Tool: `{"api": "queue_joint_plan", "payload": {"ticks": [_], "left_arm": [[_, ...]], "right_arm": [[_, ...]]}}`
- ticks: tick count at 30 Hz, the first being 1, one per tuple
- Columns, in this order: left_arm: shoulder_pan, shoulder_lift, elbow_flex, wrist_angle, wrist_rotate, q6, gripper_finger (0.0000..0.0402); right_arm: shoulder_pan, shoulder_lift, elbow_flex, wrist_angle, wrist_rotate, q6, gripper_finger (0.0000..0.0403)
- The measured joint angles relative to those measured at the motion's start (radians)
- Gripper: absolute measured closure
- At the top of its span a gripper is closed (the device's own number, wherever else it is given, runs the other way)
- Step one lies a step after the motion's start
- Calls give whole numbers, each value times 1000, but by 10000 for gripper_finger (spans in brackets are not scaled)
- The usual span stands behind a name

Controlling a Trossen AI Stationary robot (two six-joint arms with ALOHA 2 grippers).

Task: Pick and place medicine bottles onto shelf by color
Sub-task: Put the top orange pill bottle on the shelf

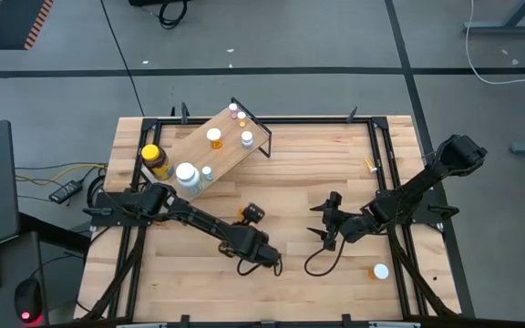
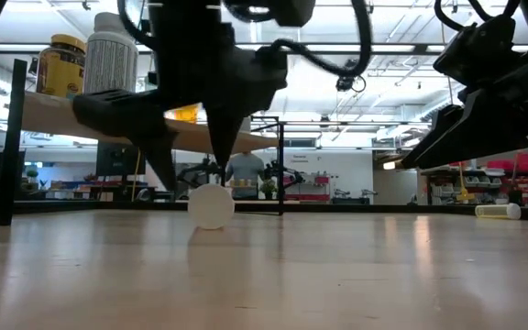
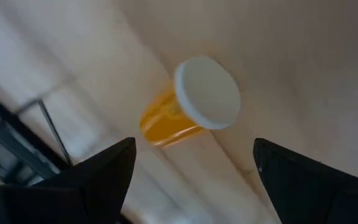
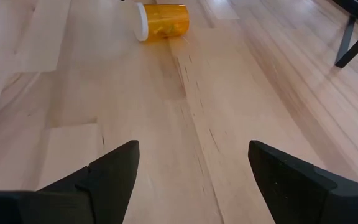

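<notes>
From above, the shelf (image 1: 217,146), a pale plywood board on a thin black frame, sits at the far left of the worktop (image 1: 272,292). On it stand an amber jar with a yellow lid (image 1: 156,160), a white-capped bottle (image 1: 187,175), an orange vial (image 1: 214,138) and some tiny vials too small to tell apart. The left hand (image 1: 264,256) hangs over mid-worktop, the right hand (image 1: 328,221) just beside it; a white-capped vial (image 1: 381,271) lies near the front right.

At worktop level a white cap (image 2: 211,205) faces the camera beneath the left hand's spread fingers (image 2: 122,110). The jar's label (image 2: 60,71) and the striped print on the white bottle (image 2: 110,62) cannot be read.

The left wrist shows the orange vial with its white cap (image 3: 191,106) lying on its side, blurred, between the released fingers (not touching either).

The right wrist shows the same kind of vial (image 4: 161,21) lying on the wood, well beyond its own open, empty fingers (image 4: 104,174).
</notes>
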Motion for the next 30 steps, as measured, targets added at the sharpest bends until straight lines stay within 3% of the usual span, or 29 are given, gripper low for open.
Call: {"api": "queue_joint_plan", "payload": {"ticks": [5, 9, 13, 30], "left_arm": [[1, -1, -78, 70, -8, 280, 70], [-15, -1, -132, 160, -77, 396, 70], [-31, -1, -135, 176, -141, 429, 70], [-85, -1, -135, 241, -173, 485, 72]], "right_arm": [[0, 0, 0, -1, -4, 0, 92], [0, 0, 0, -3, -4, 0, 92], [0, 0, 0, -3, -4, 0, 92], [0, 0, 0, -5, -4, 1, 92]]}}
